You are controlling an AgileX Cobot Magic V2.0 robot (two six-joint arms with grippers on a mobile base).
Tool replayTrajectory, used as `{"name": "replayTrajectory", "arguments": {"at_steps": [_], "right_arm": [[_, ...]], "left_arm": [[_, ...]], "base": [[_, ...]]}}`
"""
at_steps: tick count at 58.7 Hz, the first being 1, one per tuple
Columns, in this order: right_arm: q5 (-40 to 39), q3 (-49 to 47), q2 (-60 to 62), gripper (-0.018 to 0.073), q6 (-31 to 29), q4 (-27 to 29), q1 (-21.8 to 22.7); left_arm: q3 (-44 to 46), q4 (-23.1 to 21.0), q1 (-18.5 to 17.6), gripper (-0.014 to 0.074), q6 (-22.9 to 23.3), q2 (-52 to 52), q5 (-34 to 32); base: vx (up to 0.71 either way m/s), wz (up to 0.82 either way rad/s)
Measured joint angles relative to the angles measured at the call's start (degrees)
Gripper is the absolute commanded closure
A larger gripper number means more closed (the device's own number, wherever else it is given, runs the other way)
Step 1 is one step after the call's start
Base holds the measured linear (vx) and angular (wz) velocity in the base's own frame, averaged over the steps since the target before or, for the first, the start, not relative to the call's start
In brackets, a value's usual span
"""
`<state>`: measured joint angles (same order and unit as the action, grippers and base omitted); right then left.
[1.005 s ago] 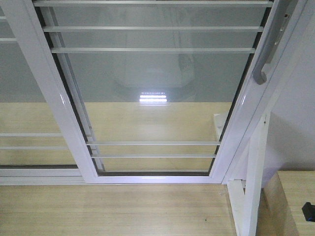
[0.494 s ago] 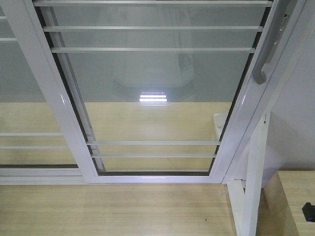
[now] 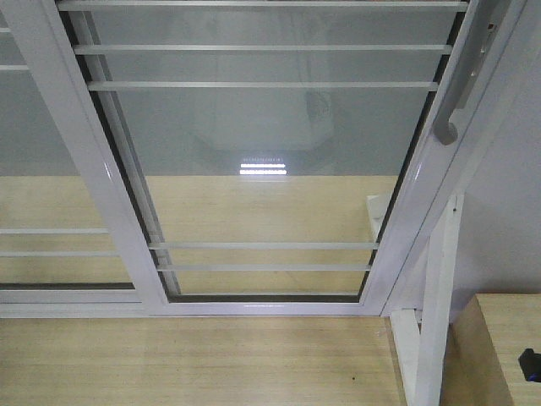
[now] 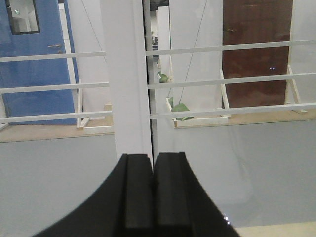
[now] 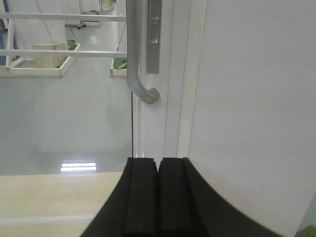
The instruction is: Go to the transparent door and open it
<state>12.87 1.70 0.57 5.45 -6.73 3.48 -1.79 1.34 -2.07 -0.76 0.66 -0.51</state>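
Transparent door (image 3: 262, 169) fills my front view and sits as it did a second ago. The frame, the bars and the curved pull handle (image 3: 465, 80) have drifted only a hair, so I judge the base has all but finished its approach. The panel is not yet slid; its handled stile lies against the white jamb.

From the right gripper (image 5: 158, 192), fingers pressed together and holding nothing, the handle (image 5: 134, 59) hangs ahead, above and slightly to the left, apart from the tips. I take the next step to be reaching for that hook-shaped lower end. The left gripper (image 4: 153, 192) is likewise pressed together and empty. It faces a white stile (image 4: 126, 79) straight ahead, with glass on both sides.

I see no container on my side of the glass. Beyond it, ahead of the left gripper, a low white-edged box (image 4: 197, 121) shows green leaves (image 4: 180, 107). It may be a planter, but I cannot tell.
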Motion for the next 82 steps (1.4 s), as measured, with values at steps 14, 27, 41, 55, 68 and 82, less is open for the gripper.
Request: {"name": "replayTrajectory", "arguments": {"at_steps": [14,27,41,55,68,82], "right_arm": [[-5.1,0.0,0.0,0.0566,0.0,0.0,0.0],[-18.6,-0.1,0.0,0.0565,0.7,0.9,0.0],[-13.2,-16.2,-6.3,0.0564,0.4,0.6,0.0],[-10.4,-35.4,-25.9,0.0564,-0.1,-2.0,0.0],[-12.9,-38.8,-44.2,0.056,0.0,-2.3,0.0],[-12.9,-38.8,-57.8,0.0489,0.0,-2.3,0.0]], "left_arm": [[0.0,0.0,0.0,0.0603,0.0,0.0,-2.9],[0.0,0.0,0.0,0.0603,0.0,0.0,-12.1],[10.0,0.0,0.0,0.0603,0.0,-0.8,-11.8],[26.0,0.0,0.0,0.0603,-0.4,-15.4,-6.5],[29.8,0.0,0.0,0.0603,-0.4,-36.2,-5.9],[29.8,0.0,0.0,0.057,-0.4,-51.6,-6.1]], "base": [[0.0,0.0],[0.0,0.0],[0.0,0.0],[0.0,0.0],[0.0,0.0],[0.0,0.0]]}}
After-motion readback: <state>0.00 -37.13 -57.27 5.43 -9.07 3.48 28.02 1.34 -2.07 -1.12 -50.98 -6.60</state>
